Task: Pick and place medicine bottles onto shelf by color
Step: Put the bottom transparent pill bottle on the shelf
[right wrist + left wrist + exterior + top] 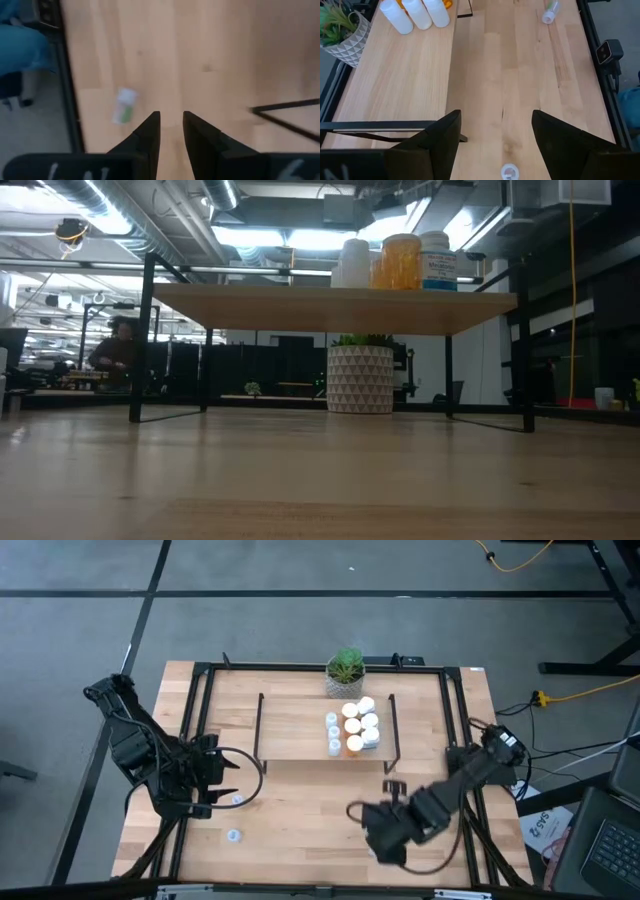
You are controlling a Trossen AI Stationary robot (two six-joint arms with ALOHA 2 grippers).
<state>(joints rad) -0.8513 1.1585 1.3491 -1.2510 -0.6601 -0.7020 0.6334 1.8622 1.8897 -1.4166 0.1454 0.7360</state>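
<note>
We see the shelf (300, 730), a smooth board of light wood on thin black metal frames, standing in the middle of the bench (300, 840). The medicine bottles (352, 726) are gathered at its right end, just in front of a potted plant (345, 670). They stand in small columns: pale clear ones on the left, then white and orange ones beside them. We think this grouping follows the colour rule of the task.

Three small clear bottles are not yet on the shelf. One stands near the left hand (218, 780), at (237, 799), and another lies further toward the front edge (232, 835). The left hand hangs well above the bench with its fingers spread wide, and in the left wrist view the round cap of a bottle (509, 172) sits between them, so the hand seems placed to take it.

The right hand (372, 812) is in front of the shelf; its fingers are close together with a thin gap and pinch nothing. In the right wrist view a small bottle (124, 105) lies on its side beyond the fingers.

The bottles are small plain cylinders, probably light plastic, and they may roll easily.
</note>
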